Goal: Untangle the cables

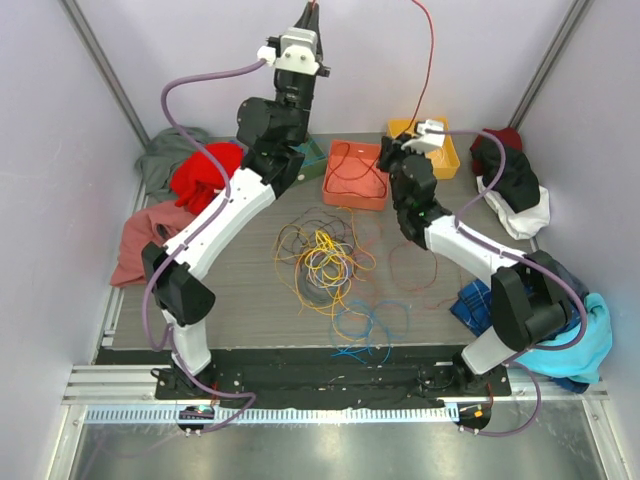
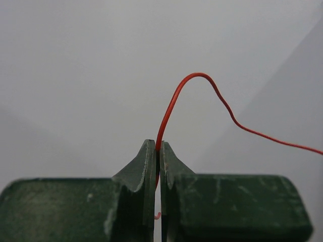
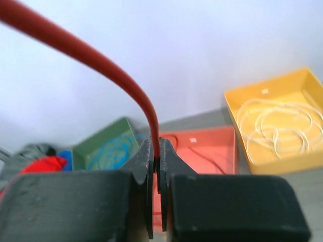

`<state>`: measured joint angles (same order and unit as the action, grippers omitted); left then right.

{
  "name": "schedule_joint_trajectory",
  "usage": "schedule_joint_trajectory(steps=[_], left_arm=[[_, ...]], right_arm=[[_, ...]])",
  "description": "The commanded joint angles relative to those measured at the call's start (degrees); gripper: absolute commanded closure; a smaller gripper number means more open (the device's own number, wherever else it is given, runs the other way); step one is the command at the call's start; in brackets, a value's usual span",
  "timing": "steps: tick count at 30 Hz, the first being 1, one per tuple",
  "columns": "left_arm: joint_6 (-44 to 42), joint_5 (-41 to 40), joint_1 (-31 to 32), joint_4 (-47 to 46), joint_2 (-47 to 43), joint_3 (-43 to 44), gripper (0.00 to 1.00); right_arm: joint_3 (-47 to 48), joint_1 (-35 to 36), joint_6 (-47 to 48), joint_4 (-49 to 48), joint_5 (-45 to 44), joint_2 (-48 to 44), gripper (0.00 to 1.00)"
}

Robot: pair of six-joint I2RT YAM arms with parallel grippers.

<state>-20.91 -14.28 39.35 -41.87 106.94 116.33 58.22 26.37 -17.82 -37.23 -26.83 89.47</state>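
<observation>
A loose tangle of yellow, orange, brown and white cables [image 1: 325, 255] lies mid-table, with blue cables [image 1: 370, 325] nearer the front. My left gripper [image 1: 312, 10] is raised high at the back. In the left wrist view the left gripper [image 2: 158, 148] is shut on a thin red cable [image 2: 174, 96] that arcs off to the right. The red cable [image 1: 431, 60] drops from the top edge to my right gripper [image 1: 411, 127]. Seen from the right wrist, the right gripper [image 3: 156, 146] is shut on that red cable [image 3: 116, 70], above the trays.
A red tray [image 1: 355, 207] holds a coiled red wire, a yellow tray [image 3: 237, 121] holds white wire, and a green tray [image 3: 101, 146] holds blue wire. Piles of cloth, red [image 1: 205, 170], black and white [image 1: 515, 185] and blue [image 1: 590, 340], line the table's sides.
</observation>
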Motion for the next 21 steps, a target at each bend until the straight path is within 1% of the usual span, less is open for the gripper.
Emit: schedule_joint_trajectory(steps=[1, 3, 4, 6, 8, 14, 21], left_arm=[[4.5, -7.4, 0.1, 4.8, -4.6, -3.0, 1.00], [7.4, -8.6, 0.1, 7.8, -5.4, -4.4, 1.00], [8.1, -8.7, 0.1, 10.8, -6.0, -5.9, 1.00], [10.6, -9.5, -0.1, 12.4, -6.7, -8.2, 1.00], [12.0, -9.7, -0.1, 13.4, -8.0, -12.5, 1.00], [16.9, -10.9, -0.1, 11.3, -11.5, -24.3, 1.00], [20.2, -10.8, 0.0, 9.8, -14.0, -31.8, 1.00]], right_arm=[[8.7, -1.4, 2.1, 5.3, 1.2, 0.1, 0.99], [10.9, -2.1, 2.5, 5.9, 2.3, 1.1, 0.99], [11.6, -2.4, 2.9, 6.0, 2.5, 2.2, 0.99], [13.1, -3.0, 3.7, 6.1, 2.9, 3.2, 0.99], [14.2, -3.3, 4.2, 5.8, 3.4, 5.1, 0.99], [17.1, -3.8, 4.5, 5.0, 5.0, 10.4, 0.99], [17.2, -3.6, 2.5, 3.6, 7.2, 16.8, 0.99]])
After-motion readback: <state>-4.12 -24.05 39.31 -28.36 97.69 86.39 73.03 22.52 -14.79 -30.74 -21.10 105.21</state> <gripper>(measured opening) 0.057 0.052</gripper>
